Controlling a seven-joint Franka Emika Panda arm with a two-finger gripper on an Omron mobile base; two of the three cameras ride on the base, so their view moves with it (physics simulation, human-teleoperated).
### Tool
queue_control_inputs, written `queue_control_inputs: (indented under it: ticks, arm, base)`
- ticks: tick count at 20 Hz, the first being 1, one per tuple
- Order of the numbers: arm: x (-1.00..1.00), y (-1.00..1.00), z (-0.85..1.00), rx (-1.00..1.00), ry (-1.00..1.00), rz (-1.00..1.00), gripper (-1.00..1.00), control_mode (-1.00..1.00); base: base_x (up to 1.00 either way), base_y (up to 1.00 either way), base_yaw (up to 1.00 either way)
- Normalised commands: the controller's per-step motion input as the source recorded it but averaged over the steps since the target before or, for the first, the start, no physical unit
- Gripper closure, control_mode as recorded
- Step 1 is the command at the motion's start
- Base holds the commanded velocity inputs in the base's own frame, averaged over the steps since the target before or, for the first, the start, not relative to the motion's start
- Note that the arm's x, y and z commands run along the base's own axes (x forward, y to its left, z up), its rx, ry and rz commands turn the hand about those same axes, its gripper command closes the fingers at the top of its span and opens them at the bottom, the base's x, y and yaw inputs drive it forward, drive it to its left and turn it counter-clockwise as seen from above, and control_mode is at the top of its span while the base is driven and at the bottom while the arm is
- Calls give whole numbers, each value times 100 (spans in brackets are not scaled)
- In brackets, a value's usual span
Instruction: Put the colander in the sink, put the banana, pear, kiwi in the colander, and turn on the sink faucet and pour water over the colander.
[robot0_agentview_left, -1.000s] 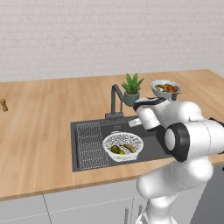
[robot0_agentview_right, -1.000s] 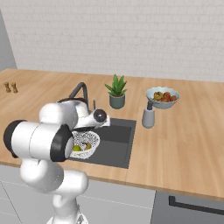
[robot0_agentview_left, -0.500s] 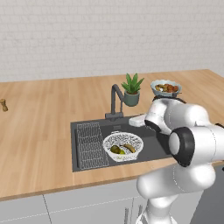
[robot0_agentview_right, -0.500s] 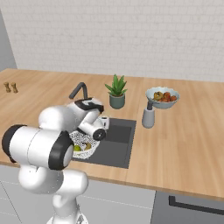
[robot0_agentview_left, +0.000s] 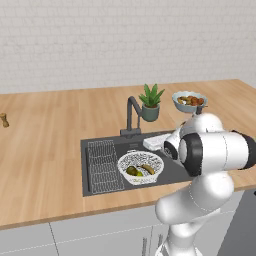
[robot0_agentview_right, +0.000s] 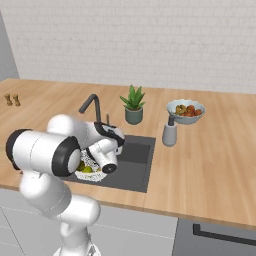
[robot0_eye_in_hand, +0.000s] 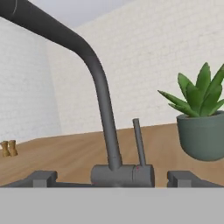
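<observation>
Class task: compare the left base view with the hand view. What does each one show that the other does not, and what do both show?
Left base view alone: the sink, its wire rack, the colander holding fruit, and a bowl of red-orange fruit.

Hand view alone: the faucet's thin upright lever and two dark pincer fingertips.

Both: the sink faucet, the potted plant and the wooden counter.

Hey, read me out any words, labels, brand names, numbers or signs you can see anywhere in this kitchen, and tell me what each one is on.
None: no readable text in these views.
The sink faucet, the plant pot, the grey bottle and the fruit bowl carry no label or brand.
The colander shows speckled perforations, no lettering.
The two small brown items on the counter are too small to tell.
</observation>
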Motion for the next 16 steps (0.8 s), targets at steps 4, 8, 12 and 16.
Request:
queue_control_inputs:
  ticks: [4, 8, 12, 16]
  arm:
    - [48, -10, 34, 6, 0, -1, -100, -100]
    - [38, 0, 20, 1, 0, -1, -100, -100]
    - [23, 0, 0, 0, 0, 0, -100, -100]
    - [39, 0, 0, 0, 0, 0, -100, -100]
  base:
    - [0, 0, 0]
    - [0, 0, 0]
    - [0, 0, 0]
    - [0, 0, 0]
